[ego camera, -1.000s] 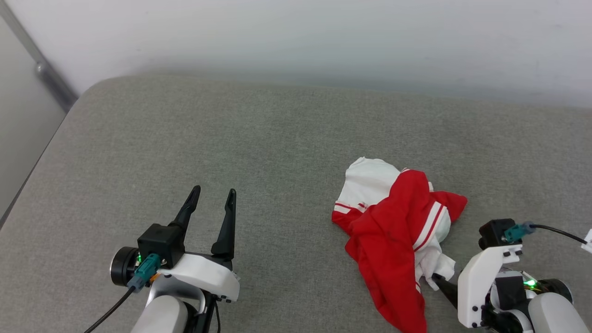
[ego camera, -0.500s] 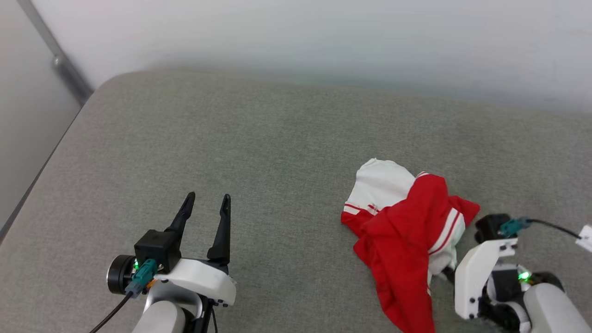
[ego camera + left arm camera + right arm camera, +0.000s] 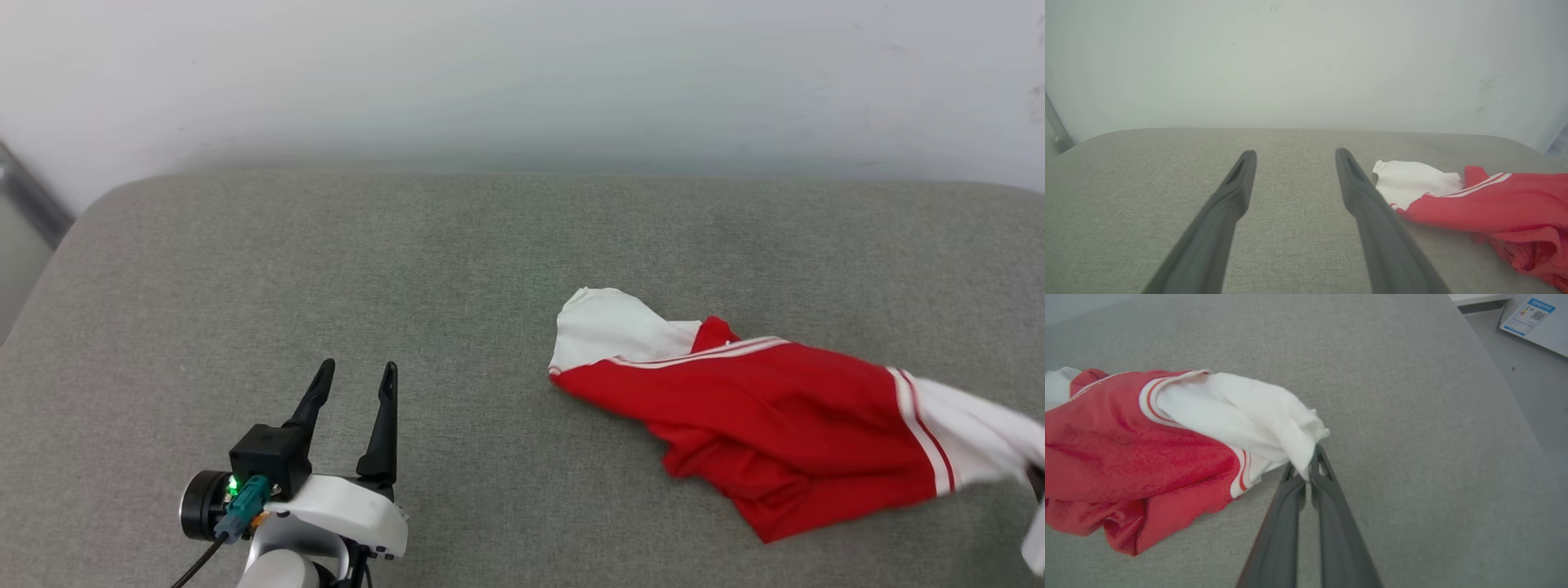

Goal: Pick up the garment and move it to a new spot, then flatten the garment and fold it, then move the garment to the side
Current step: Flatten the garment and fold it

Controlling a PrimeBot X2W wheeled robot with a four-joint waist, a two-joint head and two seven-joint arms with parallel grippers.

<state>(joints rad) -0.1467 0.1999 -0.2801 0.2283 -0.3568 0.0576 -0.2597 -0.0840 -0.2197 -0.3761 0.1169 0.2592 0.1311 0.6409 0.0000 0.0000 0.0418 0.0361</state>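
The garment (image 3: 767, 416) is a red shirt with white sleeves and white-striped trim, stretched out across the right half of the grey cushion. In the right wrist view my right gripper (image 3: 1306, 465) is shut on the garment's (image 3: 1147, 457) white sleeve, which drapes over the fingertips while the red body trails to the left. My left gripper (image 3: 353, 376) stands open at the lower left of the head view, well apart from the cloth. Between its spread fingers (image 3: 1241, 179) lies bare cushion, with the garment (image 3: 1486, 200) off to their right.
The grey cushioned surface (image 3: 326, 269) runs back to a pale wall (image 3: 522, 73). Its right edge (image 3: 1502, 396) drops to a grey floor, where a white sheet with a blue label (image 3: 1531, 314) lies. A dark metal strip (image 3: 33, 204) stands at the far left.
The right gripper closed on the white sleeve and pulled it rightward, drawing the bunched garment out long. The head view shifted meanwhile. The left gripper stays open.
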